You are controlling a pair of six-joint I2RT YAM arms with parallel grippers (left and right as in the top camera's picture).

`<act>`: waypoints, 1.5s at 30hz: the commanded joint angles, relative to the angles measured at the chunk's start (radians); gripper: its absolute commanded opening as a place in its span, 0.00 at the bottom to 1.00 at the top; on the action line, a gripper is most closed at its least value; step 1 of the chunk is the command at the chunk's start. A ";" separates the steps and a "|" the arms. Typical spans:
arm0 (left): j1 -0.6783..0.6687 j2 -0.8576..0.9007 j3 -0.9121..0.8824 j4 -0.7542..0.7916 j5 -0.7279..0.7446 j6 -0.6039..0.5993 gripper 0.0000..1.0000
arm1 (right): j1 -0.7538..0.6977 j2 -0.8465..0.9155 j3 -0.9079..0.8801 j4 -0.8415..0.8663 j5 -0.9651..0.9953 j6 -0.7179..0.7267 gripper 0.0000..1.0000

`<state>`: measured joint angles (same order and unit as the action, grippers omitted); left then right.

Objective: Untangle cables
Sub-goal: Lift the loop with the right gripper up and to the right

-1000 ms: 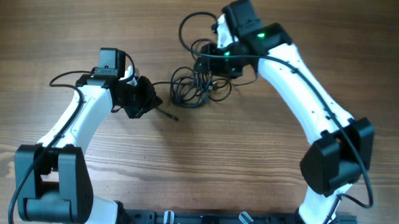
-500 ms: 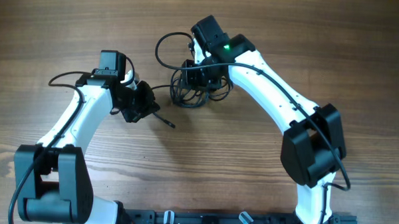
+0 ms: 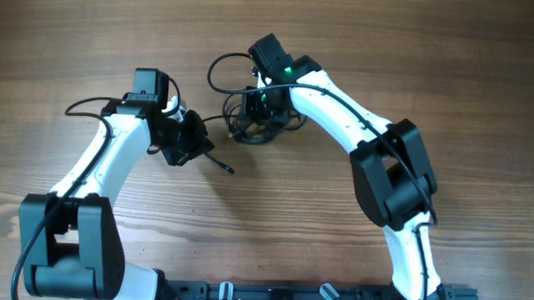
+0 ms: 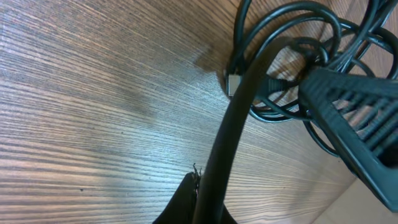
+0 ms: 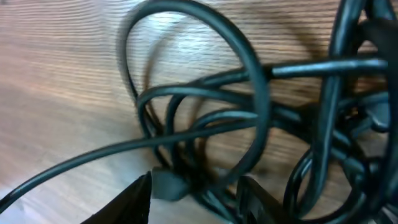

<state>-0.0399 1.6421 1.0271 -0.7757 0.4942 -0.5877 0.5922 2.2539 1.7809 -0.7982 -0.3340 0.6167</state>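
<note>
The cables (image 3: 250, 130) lie as a black tangle on the wooden table (image 3: 386, 47), with one loop (image 3: 218, 66) reaching up and left. My left gripper (image 3: 196, 140) sits left of the tangle, shut on one cable (image 4: 239, 106). That cable runs from the jaws (image 4: 205, 208) up into the tangle, and its loose end (image 3: 228, 167) trails to the lower right. My right gripper (image 3: 258, 103) is down on the tangle's top. Its fingers (image 5: 134, 199) are part open over a bundle of strands and a grey plug (image 5: 165, 185). A silver connector (image 4: 233, 81) shows at the tangle's edge.
Bare wood surrounds the tangle on all sides. The two grippers stand close together, about a hand's width apart, and a finger of the right gripper (image 4: 360, 124) shows in the left wrist view. The arm bases stand at the near table edge (image 3: 288, 298).
My right arm moved down and slightly left, onto the tangle. Its jaws narrowed slightly over the bundle. The left gripper barely moved.
</note>
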 commanded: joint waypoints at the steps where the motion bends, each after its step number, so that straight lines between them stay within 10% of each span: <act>1: 0.005 0.006 0.004 -0.004 -0.013 0.016 0.04 | -0.004 0.054 -0.003 -0.006 0.051 0.019 0.47; 8: 0.005 0.006 0.004 -0.004 -0.013 0.016 0.04 | -0.013 0.063 -0.003 -0.011 0.102 0.013 0.45; 18: 0.005 0.006 0.004 -0.003 -0.014 0.034 0.04 | -0.103 0.000 0.038 -0.032 -0.035 -0.128 0.04; 33: 0.005 -0.007 0.020 0.016 0.000 0.226 0.04 | -0.378 -0.496 0.039 -0.030 -0.172 -0.207 0.04; 45: 0.006 -0.238 0.264 0.113 0.072 0.239 0.04 | -0.702 -0.526 0.036 -0.264 0.050 -0.208 0.04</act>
<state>-0.0399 1.4830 1.2522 -0.6964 0.5522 -0.3664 -0.0441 1.7412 1.8023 -1.0260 -0.4252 0.4095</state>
